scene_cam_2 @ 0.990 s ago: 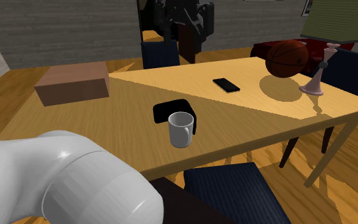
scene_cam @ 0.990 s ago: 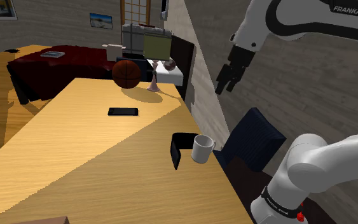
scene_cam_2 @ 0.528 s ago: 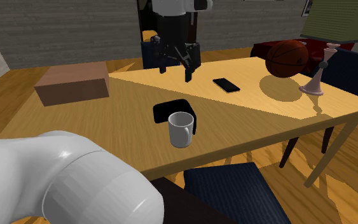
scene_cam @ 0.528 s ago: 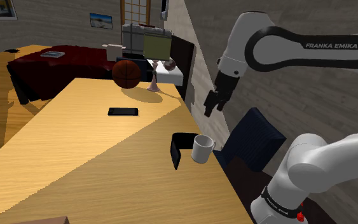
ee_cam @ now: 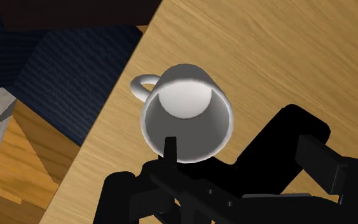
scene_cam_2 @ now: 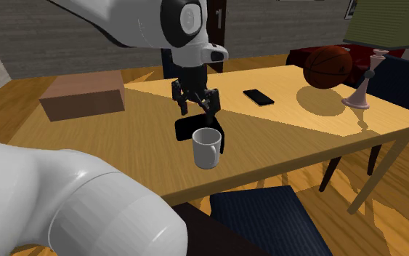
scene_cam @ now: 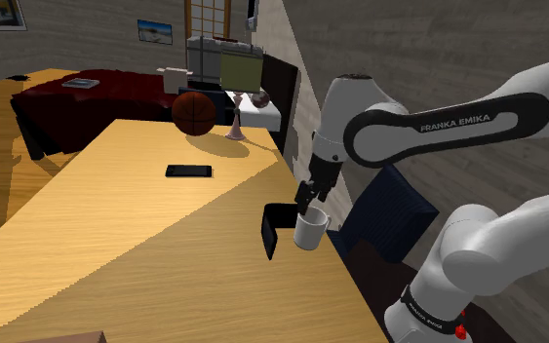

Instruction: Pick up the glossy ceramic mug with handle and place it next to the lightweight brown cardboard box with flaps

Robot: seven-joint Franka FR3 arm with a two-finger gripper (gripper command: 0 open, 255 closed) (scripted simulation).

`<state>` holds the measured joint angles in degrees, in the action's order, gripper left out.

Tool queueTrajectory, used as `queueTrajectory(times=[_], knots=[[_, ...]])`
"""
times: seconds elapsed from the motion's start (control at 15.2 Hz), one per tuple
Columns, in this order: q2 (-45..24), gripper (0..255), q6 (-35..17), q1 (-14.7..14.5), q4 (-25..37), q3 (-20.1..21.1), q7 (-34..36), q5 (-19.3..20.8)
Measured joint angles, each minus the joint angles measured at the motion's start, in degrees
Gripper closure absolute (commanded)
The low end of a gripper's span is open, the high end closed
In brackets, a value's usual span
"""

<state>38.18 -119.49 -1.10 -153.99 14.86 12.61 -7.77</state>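
Observation:
A glossy white mug (scene_cam: 308,233) (scene_cam_2: 206,149) with a handle stands upright near the wooden table's edge. My gripper (scene_cam: 308,202) (scene_cam_2: 197,107) hangs open just above it, fingers pointing down and touching nothing. In the wrist view the mug's (ee_cam: 186,102) open mouth lies ahead of the gripper (ee_cam: 244,154), nearer to one finger, and its handle points toward the table edge. The brown cardboard box (scene_cam_2: 83,96) sits at the far left of the table in the second exterior view, well away from the mug.
A black folded object (scene_cam: 278,224) (scene_cam_2: 192,127) lies right beside the mug. A black phone (scene_cam: 188,171) (scene_cam_2: 258,97), a basketball (scene_cam: 194,114) (scene_cam_2: 328,67) and a lamp (scene_cam_2: 360,92) stand farther along the table (scene_cam: 116,244). A dark blue chair (scene_cam: 389,209) stands by the table edge.
The arm has come down from high above the table edge to just over the mug. The fingers have stayed open, and the mug has not moved.

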Motion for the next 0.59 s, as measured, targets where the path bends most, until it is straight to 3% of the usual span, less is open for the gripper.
queueTrajectory(times=[0.59], knots=[[-7.16,0,-11.22,0.43,-5.13,3.38,2.41,0.20]])
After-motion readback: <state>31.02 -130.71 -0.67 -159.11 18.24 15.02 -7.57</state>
